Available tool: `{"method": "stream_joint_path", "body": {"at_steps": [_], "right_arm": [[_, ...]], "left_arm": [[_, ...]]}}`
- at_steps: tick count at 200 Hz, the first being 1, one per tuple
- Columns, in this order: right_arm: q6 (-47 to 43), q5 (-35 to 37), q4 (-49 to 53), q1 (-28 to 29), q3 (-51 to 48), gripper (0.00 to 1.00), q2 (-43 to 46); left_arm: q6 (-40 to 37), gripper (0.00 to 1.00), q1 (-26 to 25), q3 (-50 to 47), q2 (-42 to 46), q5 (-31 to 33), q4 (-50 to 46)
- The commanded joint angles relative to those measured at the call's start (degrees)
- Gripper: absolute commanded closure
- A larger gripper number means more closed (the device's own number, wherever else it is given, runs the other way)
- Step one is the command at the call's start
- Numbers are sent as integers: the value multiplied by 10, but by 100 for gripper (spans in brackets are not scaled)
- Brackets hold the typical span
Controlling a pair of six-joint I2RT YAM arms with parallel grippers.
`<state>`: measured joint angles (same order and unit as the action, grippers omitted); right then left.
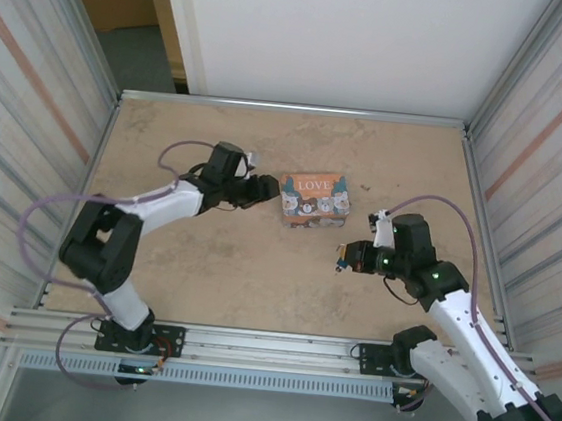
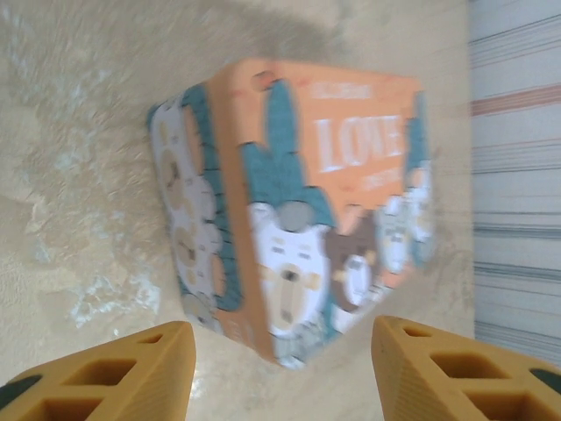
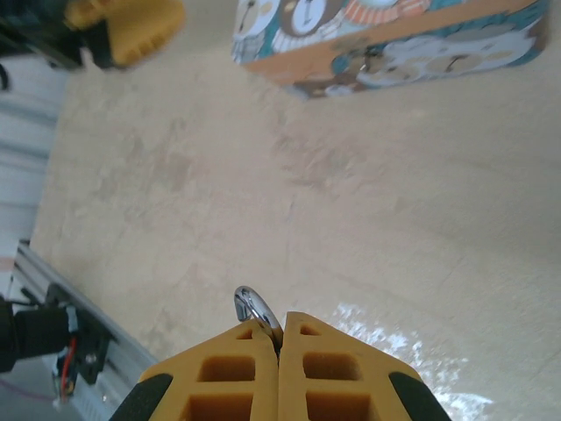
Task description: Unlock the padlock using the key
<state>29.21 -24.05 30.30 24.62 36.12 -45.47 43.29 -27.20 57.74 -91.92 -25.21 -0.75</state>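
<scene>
A small metal loop [image 3: 250, 306], which may be the padlock's shackle, pokes out between the fingertips of the clenched right gripper [image 3: 279, 331], right of the worktop's [image 1: 255, 268] centre. The printed box [image 1: 314, 199] lies mid-worktop, just beyond that gripper and apart from it. The left gripper [image 1: 266, 191] is released, jaws apart around nothing, just beside the box's left end. Bare worktop runs from there to the near and far edges.
</scene>
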Motion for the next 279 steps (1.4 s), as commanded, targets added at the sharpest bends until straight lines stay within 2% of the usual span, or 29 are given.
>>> {"method": "stream_joint_path", "body": {"at_steps": [1,61,123,199,249,279], "right_arm": [[-14,5,33,35,25,100,-15],[16,23,4,137,44,100,-94],[68,19,-46,192,46,100,-172],[104,9,-125,214,38,100,-284],[99,-8,-163,214,48,100,-359],[100,-10,-178,211,50,100,-380]], "left_arm": [[-33,45,2,-28,87,36,-22],[-54,42,16,-166,320,85,-89],[-80,33,37,-226,509,123,-205],[-79,26,43,-266,618,144,-287],[-77,15,43,-281,674,209,-333],[-84,13,44,-281,696,227,-354]]}}
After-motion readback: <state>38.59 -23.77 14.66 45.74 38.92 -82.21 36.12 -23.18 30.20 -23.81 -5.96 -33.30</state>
